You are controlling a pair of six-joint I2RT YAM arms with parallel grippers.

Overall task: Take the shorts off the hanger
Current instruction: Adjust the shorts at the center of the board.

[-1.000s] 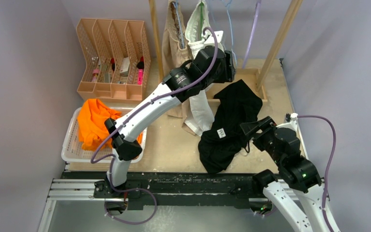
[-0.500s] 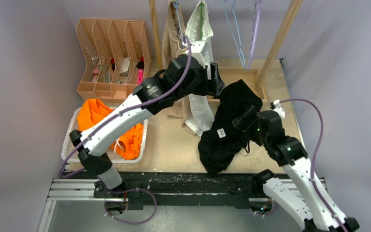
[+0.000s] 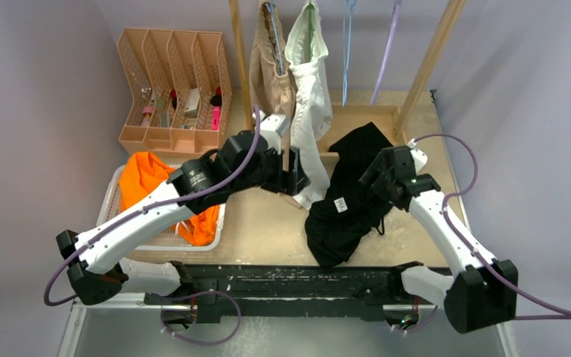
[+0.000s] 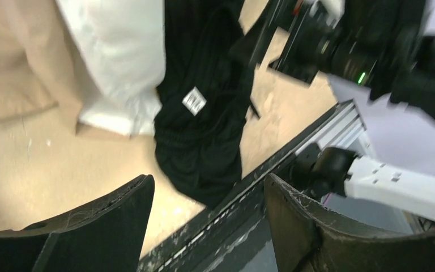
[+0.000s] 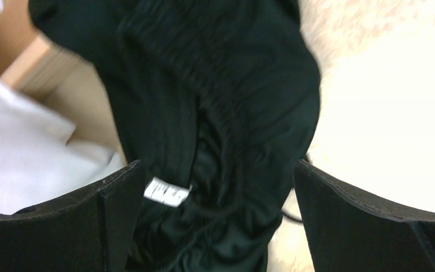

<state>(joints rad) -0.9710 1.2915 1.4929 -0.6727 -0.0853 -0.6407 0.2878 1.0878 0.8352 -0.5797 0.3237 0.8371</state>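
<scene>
So, two pairs are hanging, two are lying loose.
Orange shorts [image 3: 143, 186] are sitting in the white basket [image 3: 107, 217]; my left gripper [image 4: 208, 184] is hovering spread apart near the beige shorts [image 3: 266, 71] and white shorts [image 3: 309, 97] hanging from the rack [image 3: 433, 56]; my right gripper [image 5: 218, 167] is gaping over the black shorts [image 3: 342, 212] lying on the table [image 3: 260, 223].

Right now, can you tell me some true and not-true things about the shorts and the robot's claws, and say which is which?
The bright orange cloth shorts lie in the white plastic basket. True.
The black cloth shorts hang on a hanger. False: they lie crumpled on the tan table.
The white cloth shorts hang up at the back. True.
The left gripper is shut on the white shorts. False: it is open and holds nothing.
The right gripper is open above the black shorts. True.
</scene>
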